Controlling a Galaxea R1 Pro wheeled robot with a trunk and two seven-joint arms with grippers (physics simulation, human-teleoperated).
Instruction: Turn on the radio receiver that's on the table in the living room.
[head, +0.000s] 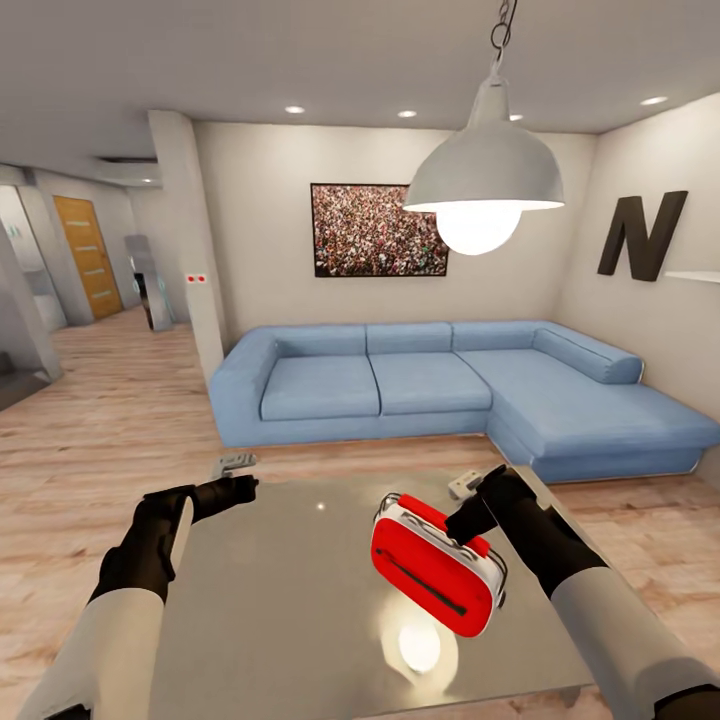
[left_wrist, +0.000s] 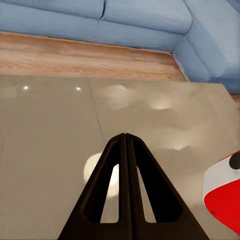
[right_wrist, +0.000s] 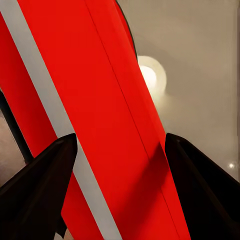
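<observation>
The right gripper is clutching the tilted radio receiver over the table; at nine o'clock, the left gripper is hovering, jaws pressed together.

We record the radio receiver at lower centre-right of the head view: a bright red rounded box with white trim, a handle along its upper edge and a dark slot across its face, tilted with one end raised. It sits over the table, a glossy grey rectangular top in the living room, before the blue sofa.
</observation>
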